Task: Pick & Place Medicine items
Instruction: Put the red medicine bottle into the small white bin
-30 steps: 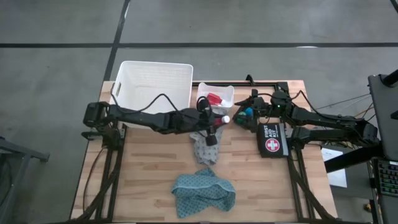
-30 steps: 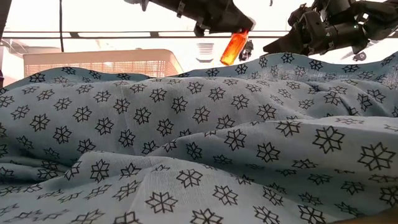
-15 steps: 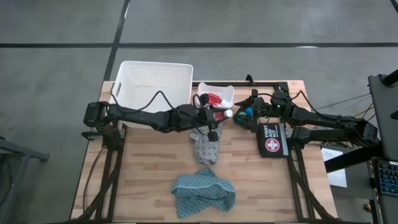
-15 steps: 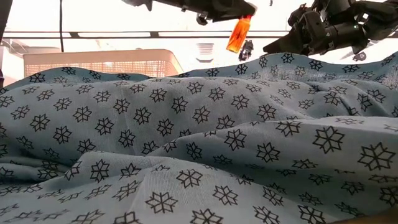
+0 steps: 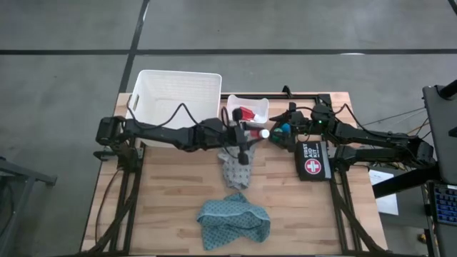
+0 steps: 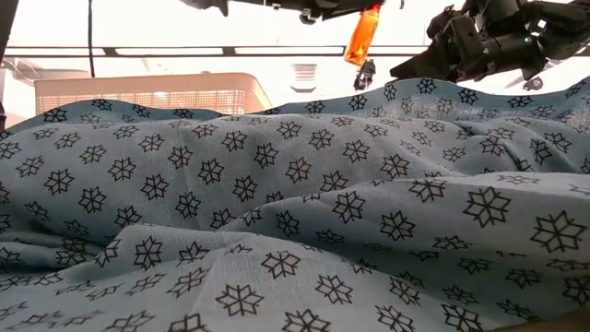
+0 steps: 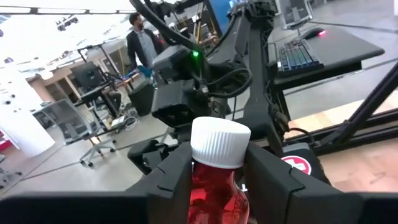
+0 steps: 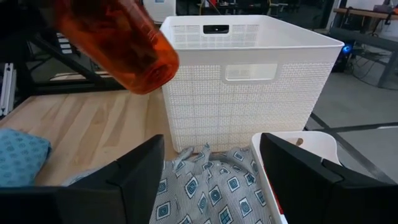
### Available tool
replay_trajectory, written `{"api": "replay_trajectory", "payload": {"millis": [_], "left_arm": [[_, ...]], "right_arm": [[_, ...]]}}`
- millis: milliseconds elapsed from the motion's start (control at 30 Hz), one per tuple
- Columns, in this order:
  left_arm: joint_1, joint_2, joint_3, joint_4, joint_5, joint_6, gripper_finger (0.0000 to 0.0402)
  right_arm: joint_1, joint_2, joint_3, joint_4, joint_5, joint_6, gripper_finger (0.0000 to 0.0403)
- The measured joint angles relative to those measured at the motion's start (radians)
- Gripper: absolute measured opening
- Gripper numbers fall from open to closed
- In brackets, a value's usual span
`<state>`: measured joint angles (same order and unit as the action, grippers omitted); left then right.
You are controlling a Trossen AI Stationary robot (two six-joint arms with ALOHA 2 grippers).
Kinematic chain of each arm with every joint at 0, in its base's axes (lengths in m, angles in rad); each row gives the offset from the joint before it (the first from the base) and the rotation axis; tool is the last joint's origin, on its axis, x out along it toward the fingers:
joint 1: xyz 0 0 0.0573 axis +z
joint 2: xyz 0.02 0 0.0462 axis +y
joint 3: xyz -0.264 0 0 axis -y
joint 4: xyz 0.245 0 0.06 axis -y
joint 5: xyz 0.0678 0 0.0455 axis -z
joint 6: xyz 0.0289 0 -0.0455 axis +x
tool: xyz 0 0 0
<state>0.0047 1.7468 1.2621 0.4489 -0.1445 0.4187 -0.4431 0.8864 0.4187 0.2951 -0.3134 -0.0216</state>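
Observation:
A red bottle [image 7: 214,193] with a white cap [image 7: 219,143] hangs in the air, my left gripper [image 5: 255,133] shut on it. It hangs over the grey cloth's far end, just in front of a small white tray [image 5: 260,101] that holds a red item [image 5: 246,113]. In the low view the bottle [image 6: 362,37] shows high above the cloth. My right gripper [image 5: 280,130] stands open a little to the bottle's right, facing it, and in its wrist view nothing lies between its fingers [image 8: 143,171]. A small blue-green thing [image 5: 284,128] shows by its tip. My left gripper pinches the bottle's red body [image 7: 198,186], just below the cap, between its two fingers. The fingers come level from the table's left. The bottle is lifted clear and tilted, its cap end up and toward the right arm.
A white basket [image 5: 178,93] stands at the far left. A black first-aid pouch [image 5: 313,158] lies at the right. A grey cloth [image 5: 234,170] lies mid-table and a teal cloth [image 5: 234,221] near the front edge. A person [image 7: 142,40] stands in the room beyond.
My left gripper has risen a little and rolled at the wrist, still shut on the bottle. The bottle has gone up with it and stands steeper, its cap end swung toward the right arm.

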Motion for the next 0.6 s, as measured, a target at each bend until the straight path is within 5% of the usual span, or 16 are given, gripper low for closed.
{"api": "replay_trajectory", "payload": {"millis": [367,600], "left_arm": [[0.011,0.0,0.0,0.003,0.0,0.0,0.0125],[0.012,0.001,0.0,0.003,-0.046,0.07,0.0125]], "right_arm": [[0.002,0.004,0.0,0.044,0.039,0.069,0.0255],[0.092,0.003,0.0,0.069,-0.027,-0.057,0.0246]]}}
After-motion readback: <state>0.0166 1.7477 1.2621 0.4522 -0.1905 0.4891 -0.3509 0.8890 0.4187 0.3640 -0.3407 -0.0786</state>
